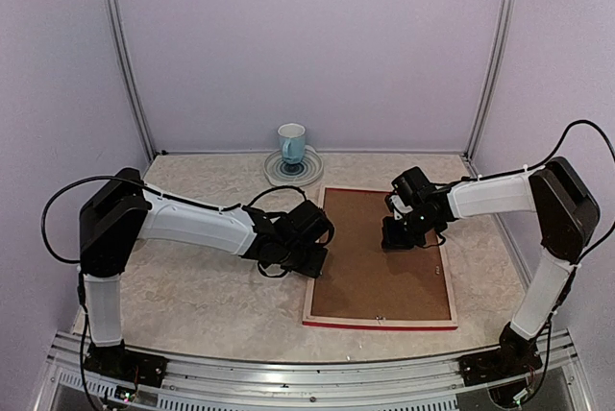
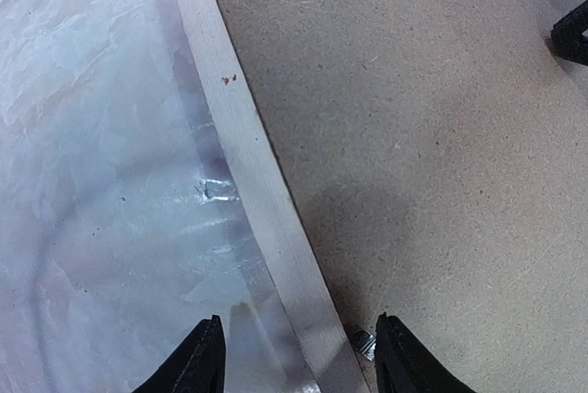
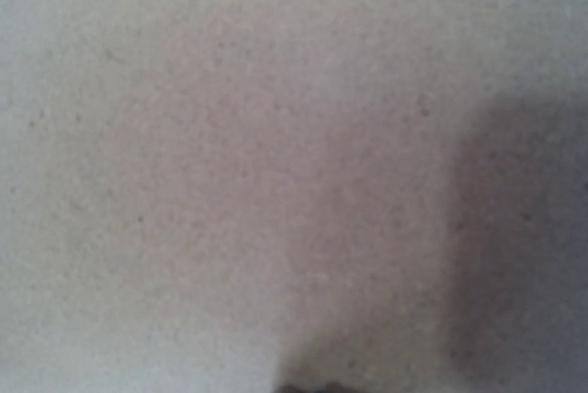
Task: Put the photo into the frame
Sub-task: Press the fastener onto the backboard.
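One frame (image 1: 379, 323) lies face down on the bench (image 1: 192, 286), right of centre, holding one brown backing board (image 1: 375, 272). Two hands: the left hand (image 1: 309, 262), spread, straddles the frame's pale left rail. The right hand (image 1: 396, 236) is down on the board, its jaws shut. One mug (image 1: 291, 142) stands on one saucer (image 1: 309, 173) behind.

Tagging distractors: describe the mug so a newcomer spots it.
Go to the table's far edge, middle, by the back wall. A round plate lies there, beyond the frame; the mug stands on it. It alone stands upright, pale blue.
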{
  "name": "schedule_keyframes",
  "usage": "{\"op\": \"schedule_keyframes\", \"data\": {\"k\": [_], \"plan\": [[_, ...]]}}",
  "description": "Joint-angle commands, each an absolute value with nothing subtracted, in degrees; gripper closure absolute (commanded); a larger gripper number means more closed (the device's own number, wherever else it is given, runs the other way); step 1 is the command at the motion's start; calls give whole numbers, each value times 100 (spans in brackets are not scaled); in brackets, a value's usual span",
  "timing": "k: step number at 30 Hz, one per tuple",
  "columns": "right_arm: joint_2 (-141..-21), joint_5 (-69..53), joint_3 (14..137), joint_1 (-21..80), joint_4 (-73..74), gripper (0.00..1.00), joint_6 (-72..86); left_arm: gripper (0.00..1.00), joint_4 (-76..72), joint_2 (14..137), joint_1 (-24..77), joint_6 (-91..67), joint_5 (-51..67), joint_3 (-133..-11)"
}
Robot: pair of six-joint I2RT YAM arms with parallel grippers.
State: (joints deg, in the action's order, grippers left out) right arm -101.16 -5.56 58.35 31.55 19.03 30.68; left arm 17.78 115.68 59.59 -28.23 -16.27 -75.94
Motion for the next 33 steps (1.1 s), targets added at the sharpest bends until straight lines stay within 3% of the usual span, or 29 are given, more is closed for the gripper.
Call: {"op": "schedule_keyframes", "data": {"k": [1, 18, 28, 33], "plan": [[-10283, -512, 5791, 3213, 2001, 89, 3039, 44, 1889, 11678, 5992, -2768, -1508, -7737], [-10249, -511, 5743, 3215, 1986, 89, 3037, 49, 2103, 11848, 6033, -2786, -1512, -7791], [-10248, -519, 5745, 3213, 1995, 89, 3040, 62, 2023, 11856, 6044, -2777, -1380, -7765], [-10232, -507, 5773, 3213, 2026, 89, 3036, 73, 2002, 11865, 6039, -2781, -1321, -7778]]}}
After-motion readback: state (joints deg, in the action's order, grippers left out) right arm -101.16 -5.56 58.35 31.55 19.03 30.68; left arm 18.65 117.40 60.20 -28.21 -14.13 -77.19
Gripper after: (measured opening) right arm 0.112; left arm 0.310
